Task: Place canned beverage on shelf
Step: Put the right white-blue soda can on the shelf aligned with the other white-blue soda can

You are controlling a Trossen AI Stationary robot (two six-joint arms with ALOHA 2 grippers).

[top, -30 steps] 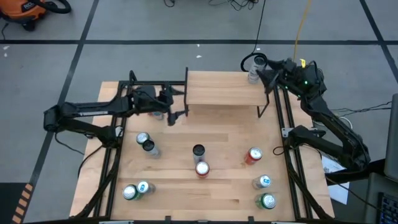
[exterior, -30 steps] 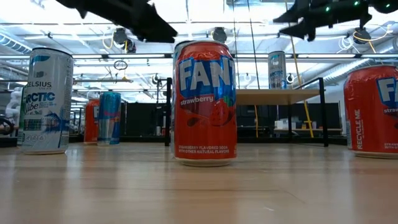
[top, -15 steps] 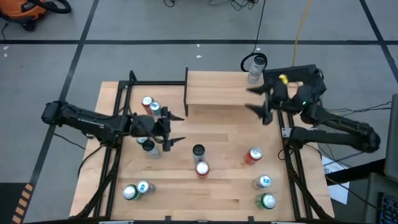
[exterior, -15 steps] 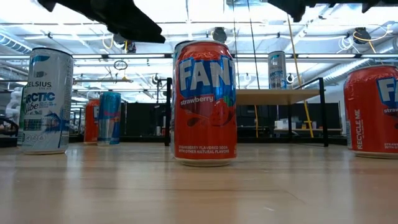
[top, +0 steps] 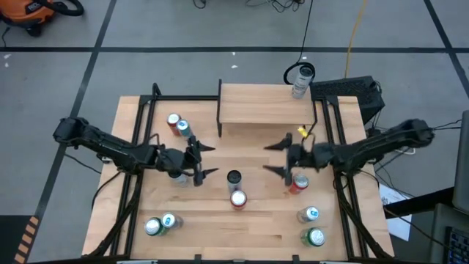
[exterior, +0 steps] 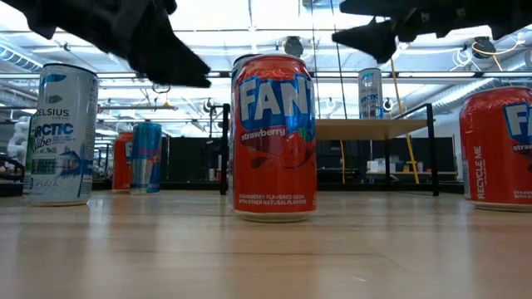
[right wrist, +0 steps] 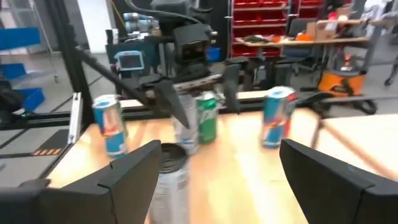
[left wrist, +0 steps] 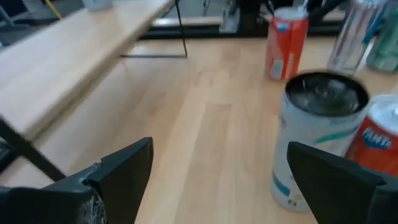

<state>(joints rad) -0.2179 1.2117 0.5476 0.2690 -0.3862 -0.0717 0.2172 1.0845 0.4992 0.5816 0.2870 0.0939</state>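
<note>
The shelf [top: 264,106] stands at the table's far middle, with one silver can [top: 300,86] upright on its far right corner. A white can with a dark top [top: 233,178] stands at the table's middle, just behind a red Fanta can [top: 237,198]. My left gripper [top: 212,159] hovers open to the left of the dark-topped can [left wrist: 320,137], pointing toward the table's right. My right gripper [top: 265,157] hovers open to its right, pointing left at that can [right wrist: 171,180]. Both are above the table in the low view.
Other cans stand about: a red one [top: 298,183] under my right arm, two [top: 176,173] under my left arm, two [top: 178,124] at the far left, two [top: 160,224] at the near left, and two [top: 312,226] at the near right.
My left gripper has come from the shelf's left end toward the table's near edge and lower. My right gripper has swung from the shelf's far right corner toward the table's middle, also lower, and now points left. Both have stayed open.
</note>
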